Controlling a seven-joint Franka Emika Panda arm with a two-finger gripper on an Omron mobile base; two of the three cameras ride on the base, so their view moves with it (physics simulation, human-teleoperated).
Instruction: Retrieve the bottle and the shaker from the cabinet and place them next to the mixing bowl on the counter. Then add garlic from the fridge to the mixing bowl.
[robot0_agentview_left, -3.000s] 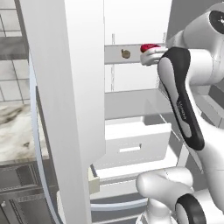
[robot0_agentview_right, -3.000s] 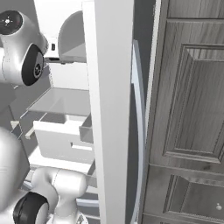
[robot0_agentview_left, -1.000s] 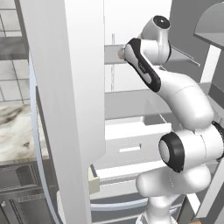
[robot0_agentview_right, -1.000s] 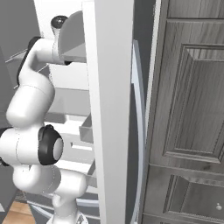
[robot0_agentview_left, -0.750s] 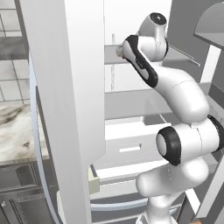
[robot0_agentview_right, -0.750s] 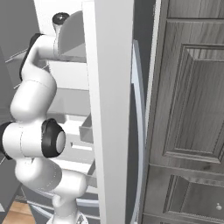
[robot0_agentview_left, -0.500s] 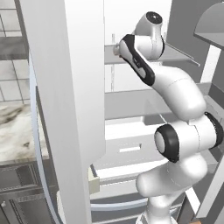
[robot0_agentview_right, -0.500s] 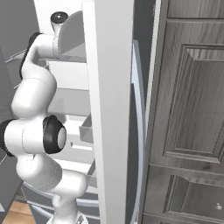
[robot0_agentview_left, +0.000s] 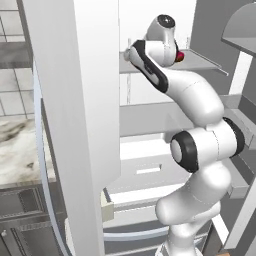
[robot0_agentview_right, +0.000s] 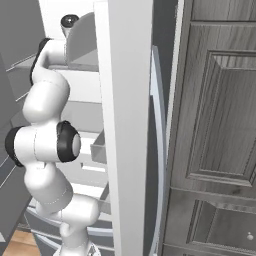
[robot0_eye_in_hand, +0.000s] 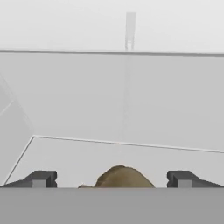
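The garlic (robot0_eye_in_hand: 121, 177), a tan-brown bulb, lies on a pale shelf inside the fridge (robot0_agentview_left: 75, 125). It sits low in the hand view, right between my fingertips (robot0_eye_in_hand: 41, 178). My gripper (robot0_eye_in_hand: 111, 179) is open, one jaw on each side of the bulb and both clear of it. In the left base view my arm (robot0_agentview_left: 195, 105) reaches up and left to the fridge's upper shelf (robot0_agentview_left: 205, 61), and the wrist (robot0_agentview_left: 142, 60) sits by the edge of the open door. A strip of the marble counter (robot0_agentview_left: 17, 150) shows left of the door.
A small red thing (robot0_agentview_left: 179, 56) lies on the same shelf behind my wrist. White drawers (robot0_agentview_left: 145, 170) fill the lower fridge. The open fridge door's edge (robot0_agentview_right: 125, 125) stands close on my right, with a grey wooden cabinet door (robot0_agentview_right: 215, 125) beyond it.
The arm has swung from the right side of the fridge up to the upper shelf. Over the last second the hand has crept a little further left. The jaws have stayed wide apart.
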